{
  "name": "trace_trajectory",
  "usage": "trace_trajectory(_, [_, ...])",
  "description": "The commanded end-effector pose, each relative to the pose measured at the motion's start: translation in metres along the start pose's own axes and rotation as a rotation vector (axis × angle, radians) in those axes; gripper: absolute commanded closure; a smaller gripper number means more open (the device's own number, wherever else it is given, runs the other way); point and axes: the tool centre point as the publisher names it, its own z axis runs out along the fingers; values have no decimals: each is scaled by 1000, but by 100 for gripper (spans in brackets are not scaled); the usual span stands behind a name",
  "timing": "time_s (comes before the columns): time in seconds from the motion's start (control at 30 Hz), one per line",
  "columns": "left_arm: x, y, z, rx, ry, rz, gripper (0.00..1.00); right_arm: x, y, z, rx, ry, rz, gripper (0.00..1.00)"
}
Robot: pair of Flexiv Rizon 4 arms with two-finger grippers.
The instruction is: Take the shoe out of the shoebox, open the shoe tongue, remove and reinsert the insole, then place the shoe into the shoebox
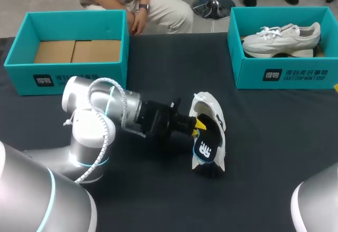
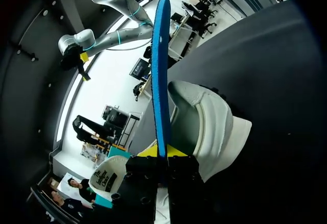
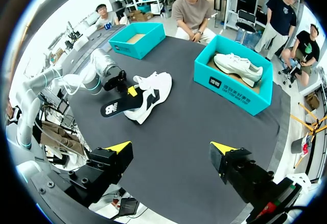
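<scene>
Under both arms the black table [image 1: 158,200] spreads wide, with bare cloth on every side of the left gripper [image 1: 196,125] and all of the near half open below the right gripper [image 3: 170,146]. Well behind the left gripper, by the far edge, stands an open teal shoebox [image 1: 68,81] showing only its cardboard floor. A second teal shoebox [image 1: 285,73] stands well ahead of the gripper and off to the far side, at the far right corner, with a white sneaker [image 1: 282,37] inside. Just ahead of the left fingers a white shoe [image 1: 211,105] stands upright on the cloth, its opening turned up. The left claw is pinched narrow on one end of the dark blue insole [image 1: 207,150], which runs out from the fingertips, edge-on between them, alongside the shoe's opening. The right claw hangs high over the near edge, spread wide, touching nothing.
</scene>
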Motion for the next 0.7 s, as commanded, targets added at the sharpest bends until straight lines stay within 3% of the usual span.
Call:
trace_trajectory(0.03, [1,3,4,-4,6,1,100,-2,3,0,8,3,1,0])
trace_trajectory(0.3, [2,-4,-1,-2,15,10,100,-2,3,0,8,3,1,0])
trace_trajectory(0.37, [3,-6,-2,-1,17,12,89,-2,3,0,8,3,1,0])
trace_trajectory(0.43, [3,-8,-3,1,18,12,85,-2,3,0,8,3,1,0])
trace_trajectory(0.5, [3,-9,-3,2,18,15,73,-2,3,0,8,3,1,0])
trace_trajectory(0.7, [1,-13,-2,7,11,22,71,-2,3,0,8,3,1,0])
